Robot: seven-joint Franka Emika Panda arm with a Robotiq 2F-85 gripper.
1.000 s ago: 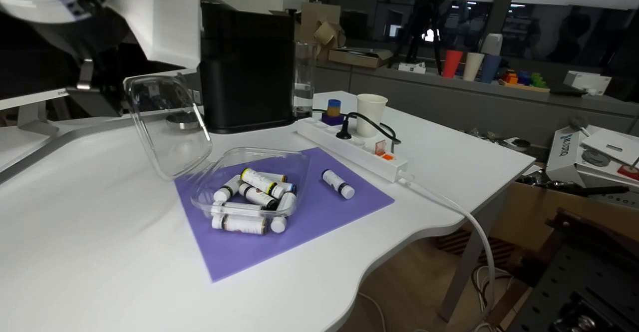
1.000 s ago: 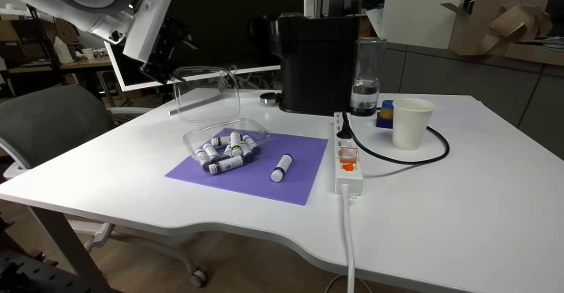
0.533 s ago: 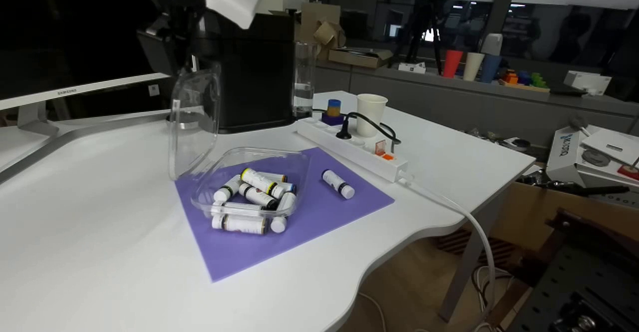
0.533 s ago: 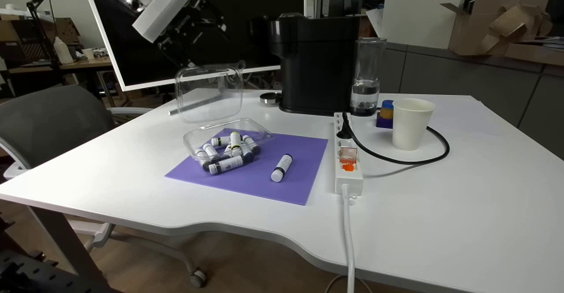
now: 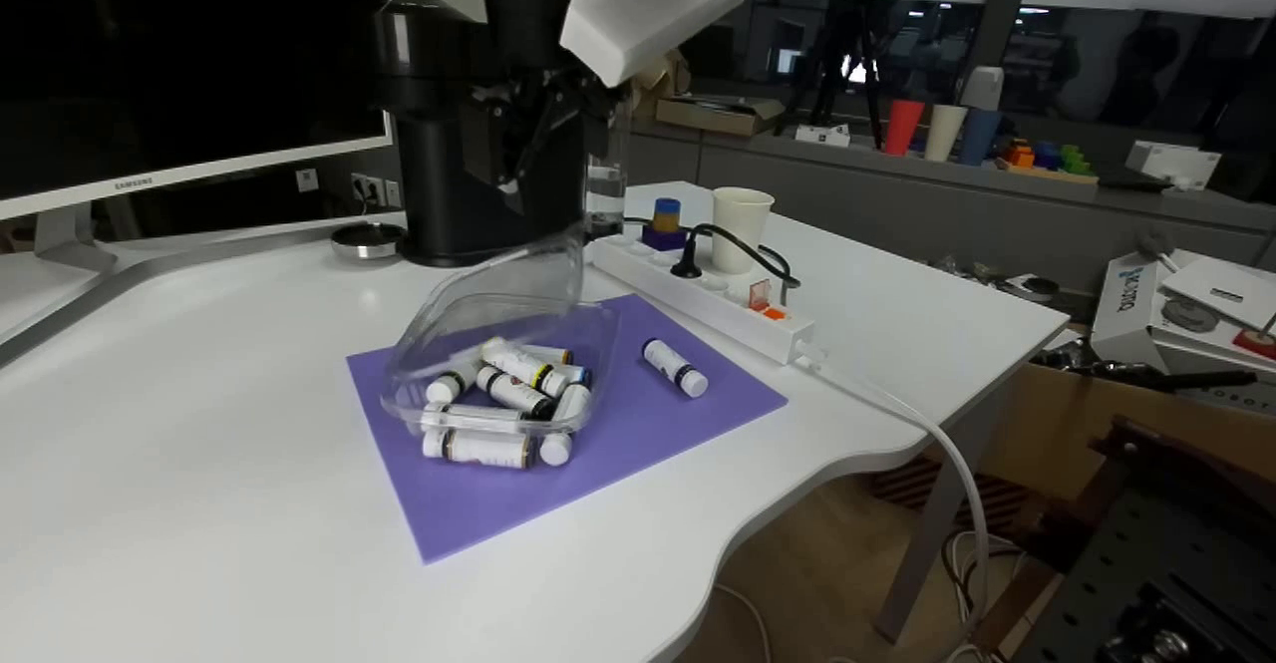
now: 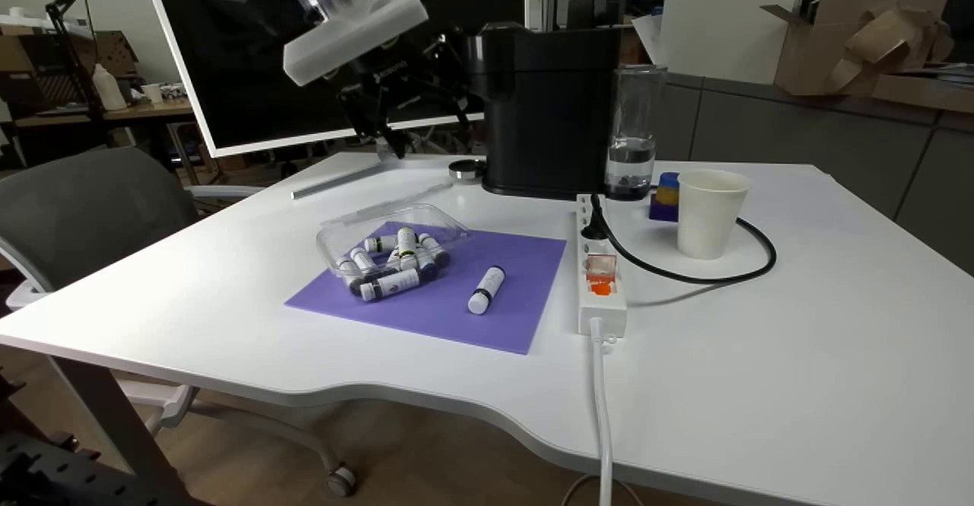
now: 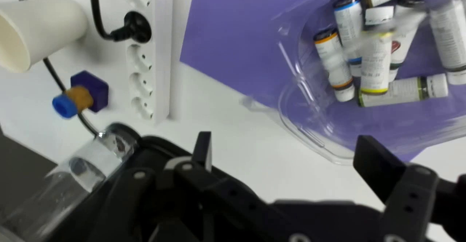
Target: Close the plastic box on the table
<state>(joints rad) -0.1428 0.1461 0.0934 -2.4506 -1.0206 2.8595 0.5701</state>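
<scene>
The clear plastic box (image 5: 604,349) sits on the purple mat on the white table (image 5: 239,464), with several small white bottles inside. Its hinged lid (image 5: 543,269) leans at a slant above the base, part-way down; in an exterior view the lid (image 6: 392,205) shows nearly edge-on as a thin strip. My gripper (image 6: 432,137) hangs above and behind the box, with a visible gap to the lid. In the wrist view the gripper (image 7: 284,142) is open, its fingers wide apart and nothing held between them. Clear plastic edges run close by the right finger (image 7: 376,165).
On the purple mat (image 5: 449,518), one bottle (image 5: 675,368) lies outside the box. A tall black machine (image 6: 552,118) stands behind, beside a water-filled cylinder (image 6: 630,163). A power strip (image 6: 601,312) with cables and a paper cup (image 6: 708,221) are at the side. A monitor (image 5: 179,65) stands at the back.
My gripper has swept from behind the lid over toward the black machine. The lid has swung from upright to a low slant over the base. Base and bottles stayed put.
</scene>
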